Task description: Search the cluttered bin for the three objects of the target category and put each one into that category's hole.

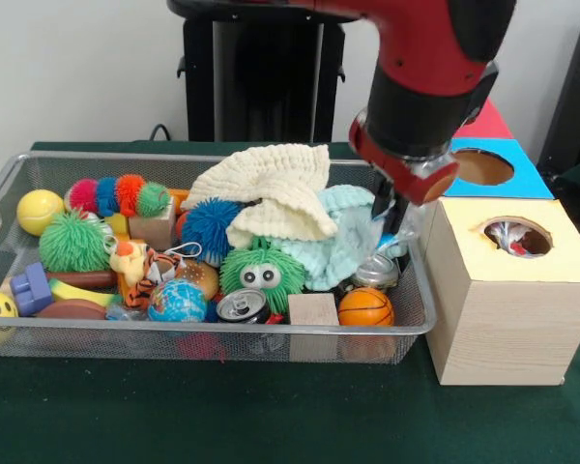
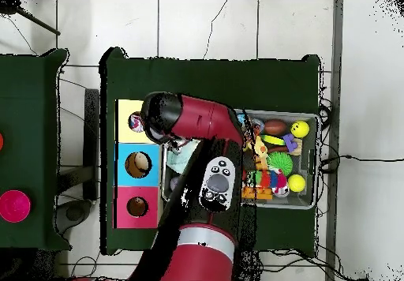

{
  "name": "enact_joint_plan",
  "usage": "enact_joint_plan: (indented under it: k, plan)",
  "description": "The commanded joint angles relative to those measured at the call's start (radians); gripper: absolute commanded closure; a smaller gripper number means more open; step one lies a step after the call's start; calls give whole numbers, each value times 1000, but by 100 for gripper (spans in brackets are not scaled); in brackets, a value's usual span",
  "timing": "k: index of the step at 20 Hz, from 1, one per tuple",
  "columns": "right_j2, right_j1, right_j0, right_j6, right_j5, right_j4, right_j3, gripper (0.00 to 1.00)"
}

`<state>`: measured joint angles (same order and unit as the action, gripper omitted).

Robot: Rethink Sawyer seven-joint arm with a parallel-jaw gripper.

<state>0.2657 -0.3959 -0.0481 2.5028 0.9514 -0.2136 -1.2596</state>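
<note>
My hand hangs at the bin's end next to the boxes, its grip hidden so I cannot tell it, with cans sitting below beside the cloths and the yellow-topped box's hole close alongside for dropping.

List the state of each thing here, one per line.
gripper: down at the bin's box end, open or shut unclear
wire bin: full of clutter
cream cloth: crumpled on top
soda can: upright
yellow-topped box: hole has something inside
</note>
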Motion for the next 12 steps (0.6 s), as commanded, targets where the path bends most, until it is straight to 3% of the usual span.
enact_joint_plan:
  k: [1, 9, 12]
  plan:
    - [-2, -45, 36, 173, 147, -24, 63, 100]
    - [-41, -43, 84, 98, 61, -16, 22, 100]
    - [-49, -49, 76, 121, 58, -28, -4, 100]
